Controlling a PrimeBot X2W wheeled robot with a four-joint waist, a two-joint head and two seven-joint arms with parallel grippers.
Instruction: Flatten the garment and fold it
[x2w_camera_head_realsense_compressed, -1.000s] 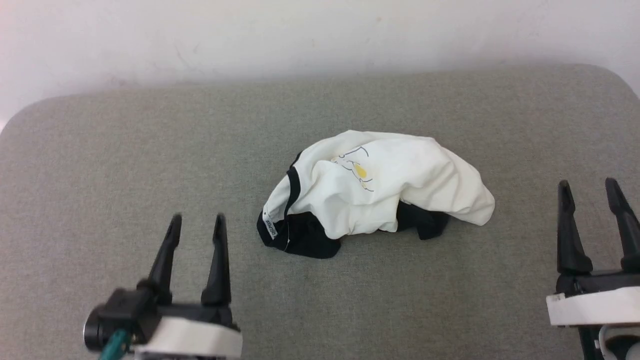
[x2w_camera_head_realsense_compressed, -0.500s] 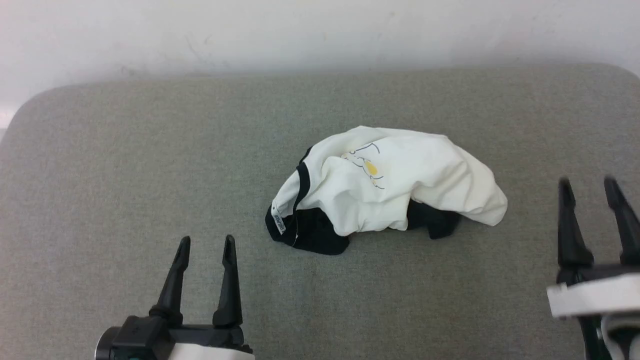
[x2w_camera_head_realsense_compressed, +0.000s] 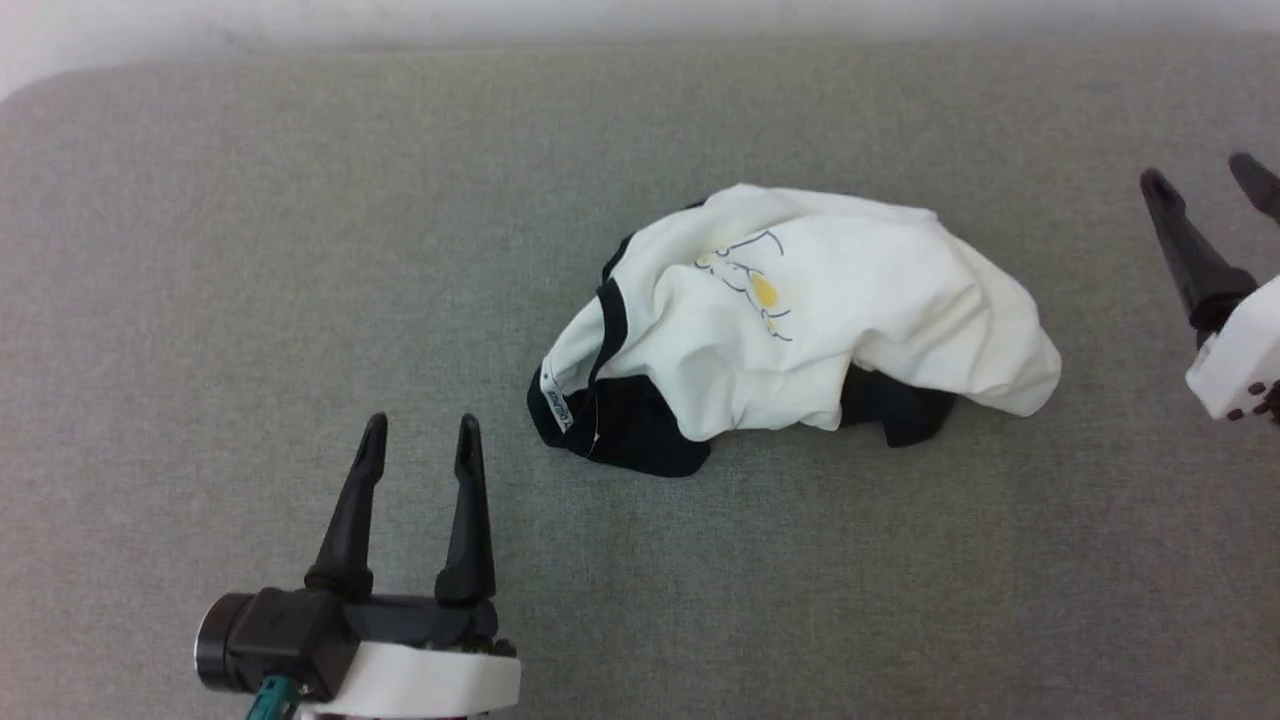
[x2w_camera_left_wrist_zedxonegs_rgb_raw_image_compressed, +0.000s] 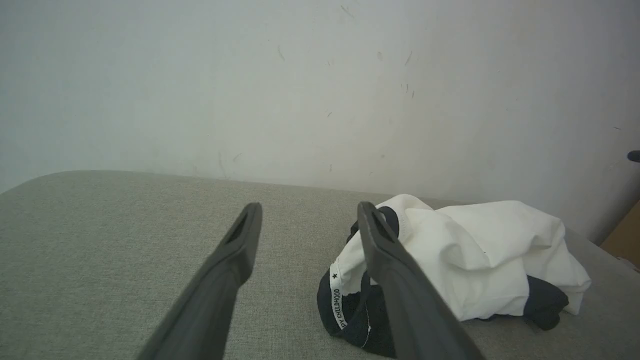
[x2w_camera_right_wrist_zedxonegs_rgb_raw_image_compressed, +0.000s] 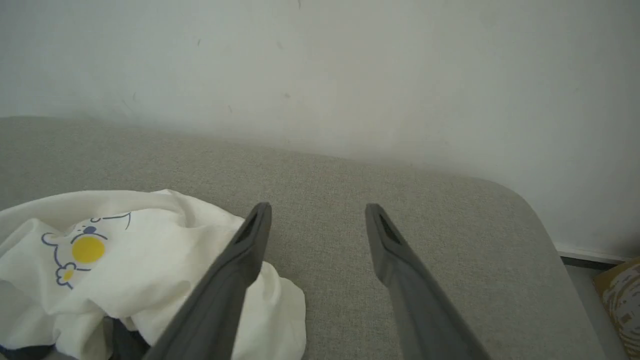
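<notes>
1. Left gripper (x2w_camera_head_realsense_compressed: 421, 425), head view: its two dark fingers stood spread with nothing between them, below and to the left of the garment (x2w_camera_head_realsense_compressed: 830, 300), apart from it and aimed up the view, just left of the collar end. The right gripper (x2w_camera_head_realsense_compressed: 1197, 172) stood likewise spread and empty at the far right, well apart from the cloth. The garment lay bunched in a mound near the middle of the grey padded surface (x2w_camera_head_realsense_compressed: 250, 250), white body uppermost and black sleeves tucked beneath. Judged from this, flattening had not begun, and the flanking stance suited a reach from both sides. A small line drawing with a yellow patch (x2w_camera_head_realsense_compressed: 755, 285) showed on the white. The neck tape (x2w_camera_head_realsense_compressed: 553, 400) carried text too small to read in this view.

2. Left wrist view: the left gripper (x2w_camera_left_wrist_zedxonegs_rgb_raw_image_compressed: 310, 207) looked along the surface. The finger at that view's right crossed in front of the black-trimmed neck opening of the garment (x2w_camera_left_wrist_zedxonegs_rgb_raw_image_compressed: 490, 250), with no contact visible. The white neck tape (x2w_camera_left_wrist_zedxonegs_rgb_raw_image_compressed: 336, 295) read "CHILDHOOD" after a star and some partly hidden letters. A scuffed pale wall (x2w_camera_left_wrist_zedxonegs_rgb_raw_image_compressed: 250, 75) stood behind.

3. Right wrist view: the right gripper (x2w_camera_right_wrist_zedxonegs_rgb_raw_image_compressed: 318, 207), fingers parted and empty, pointed past the loose white edge of the garment (x2w_camera_right_wrist_zedxonegs_rgb_raw_image_compressed: 125, 260), which lay beside and below the finger at that view's left. The print (x2w_camera_right_wrist_zedxonegs_rgb_raw_image_compressed: 87, 248) showed as a blue-outlined cartoon figure with a yellow disc, and no lettering accompanied it.
</notes>
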